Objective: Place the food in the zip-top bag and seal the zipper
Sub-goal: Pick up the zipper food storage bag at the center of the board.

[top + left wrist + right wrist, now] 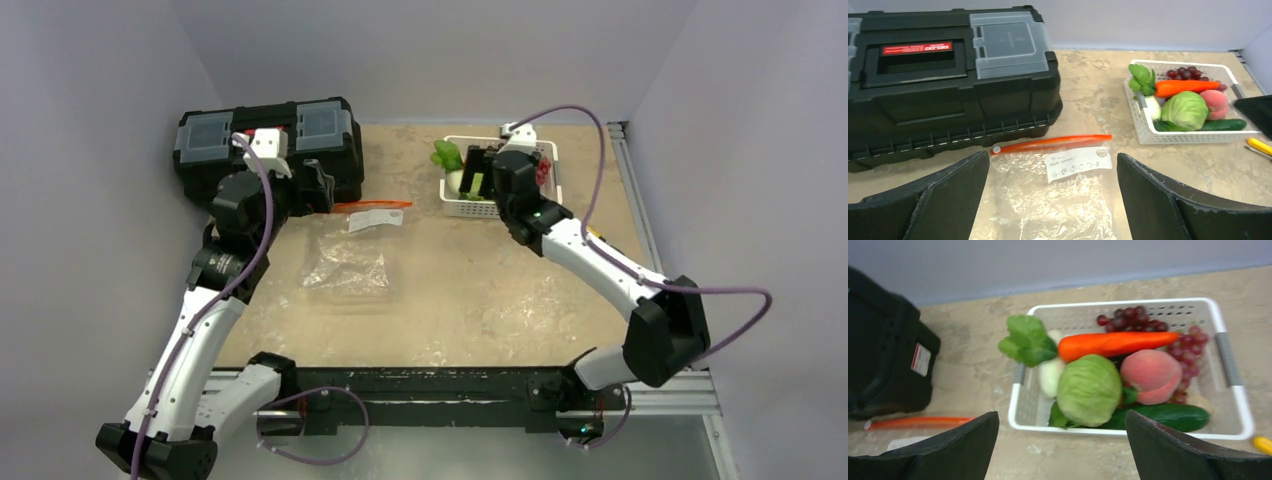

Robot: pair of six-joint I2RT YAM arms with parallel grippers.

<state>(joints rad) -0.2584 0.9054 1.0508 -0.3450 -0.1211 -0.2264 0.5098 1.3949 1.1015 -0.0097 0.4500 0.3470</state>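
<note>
Both spread wide and empty, the right gripper (1062, 450) hangs over the basket (1128, 433) holding the food (1089, 388), the left gripper (1053, 200) over the zip-top bag (348, 266) left of it, by the toolbox (948, 100).

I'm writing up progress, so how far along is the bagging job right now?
Nothing looks done yet. The zip-top bag lies flat and looks empty; the food is all in the white basket. In hand: nothing; the left gripper hangs open over the bag, the right gripper open above the basket. Left: load the food and seal the zipper.
</note>
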